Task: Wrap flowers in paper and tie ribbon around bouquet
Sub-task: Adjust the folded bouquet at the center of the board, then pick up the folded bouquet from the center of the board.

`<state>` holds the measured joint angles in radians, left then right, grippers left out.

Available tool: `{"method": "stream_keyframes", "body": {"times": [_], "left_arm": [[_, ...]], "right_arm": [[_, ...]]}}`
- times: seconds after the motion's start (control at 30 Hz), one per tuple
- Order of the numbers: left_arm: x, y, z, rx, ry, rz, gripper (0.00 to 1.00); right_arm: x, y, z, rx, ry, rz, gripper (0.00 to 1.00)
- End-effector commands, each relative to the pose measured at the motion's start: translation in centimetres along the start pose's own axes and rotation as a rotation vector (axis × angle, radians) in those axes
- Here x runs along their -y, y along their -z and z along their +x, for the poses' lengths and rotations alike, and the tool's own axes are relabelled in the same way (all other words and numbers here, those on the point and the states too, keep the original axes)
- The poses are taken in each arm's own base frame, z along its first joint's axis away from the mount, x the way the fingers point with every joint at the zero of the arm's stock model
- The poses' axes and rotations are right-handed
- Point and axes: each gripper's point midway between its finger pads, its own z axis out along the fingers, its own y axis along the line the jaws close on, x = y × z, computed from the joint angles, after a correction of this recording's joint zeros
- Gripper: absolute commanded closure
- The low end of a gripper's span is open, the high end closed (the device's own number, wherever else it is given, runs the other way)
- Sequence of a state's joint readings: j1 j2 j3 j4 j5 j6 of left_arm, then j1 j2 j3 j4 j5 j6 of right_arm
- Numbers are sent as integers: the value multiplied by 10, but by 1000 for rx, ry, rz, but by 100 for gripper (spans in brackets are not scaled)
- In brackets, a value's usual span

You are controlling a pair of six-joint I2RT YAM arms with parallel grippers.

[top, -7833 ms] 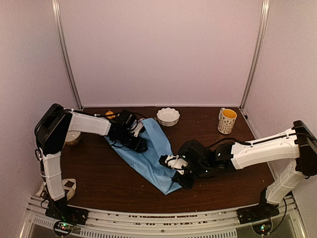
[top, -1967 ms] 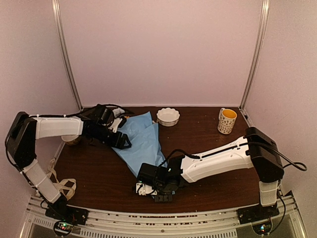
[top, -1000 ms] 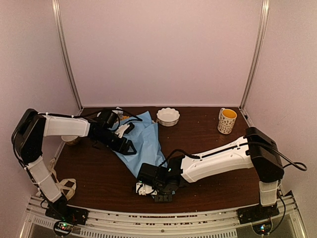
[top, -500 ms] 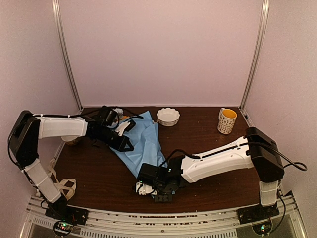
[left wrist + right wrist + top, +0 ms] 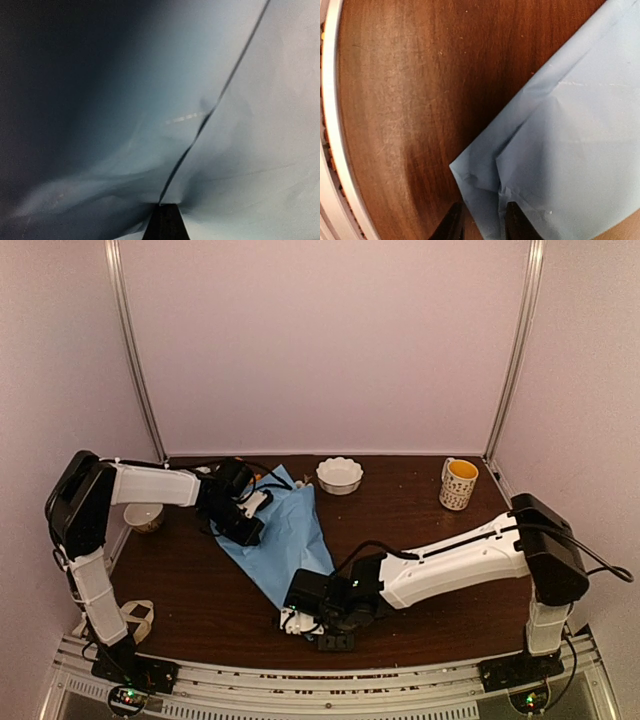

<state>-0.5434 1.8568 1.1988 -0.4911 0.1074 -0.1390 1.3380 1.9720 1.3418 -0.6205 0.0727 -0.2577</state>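
Jaws first: on my left gripper (image 5: 247,527) they are pressed fully together, with a fold of the paper (image 5: 285,540) pinched between them. Through the left wrist camera I see one dark fingertip (image 5: 165,225) at the bottom of the view. A sharp crease runs up and away from it. Blue sheet fills everything ahead of the jaws, shaded on one side of the crease and pale on the other. From above, that grip sits at the sheet's far left edge.

My right gripper (image 5: 485,222) has its jaws parted a little, and the near corner of the paper lies in the gap between the two fingertips. With that gap showing, I do not read it as a grip. The corner is crumpled just ahead of the jaws, and the bare brown table (image 5: 395,100) shows to their left.

The sheet lies on the table as a long tapering shape, stretched from one gripper to the other. Beyond the left jaws and off to their right, near the far edge, stands a white scalloped bowl (image 5: 339,475). A mug (image 5: 458,483) with a yellow inside stands well apart, further right. Well behind the left jaws, by the near left corner, lies what looks like the ribbon (image 5: 138,614), a looped beige strip.
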Motion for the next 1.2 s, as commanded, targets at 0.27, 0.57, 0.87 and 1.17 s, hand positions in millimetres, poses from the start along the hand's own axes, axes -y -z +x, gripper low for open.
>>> {"method": "stream_keyframes", "body": {"times": [0.27,0.57,0.87,1.17], "left_arm": [[-18,-4,4,5,-44,-84,100],[-16,-4,8,8,-39,-77,100],[-15,-4,9,9,-40,-71,100],[-17,-5,12,4,-42,-79,100]], "right_arm": [[95,102,-14,469,-590,-154,51],[168,48,-3,534,-1064,-379,23],[149,9,-28,563,-1123,-625,19],[139,-2,-31,557,-1152,-699,43]]}}
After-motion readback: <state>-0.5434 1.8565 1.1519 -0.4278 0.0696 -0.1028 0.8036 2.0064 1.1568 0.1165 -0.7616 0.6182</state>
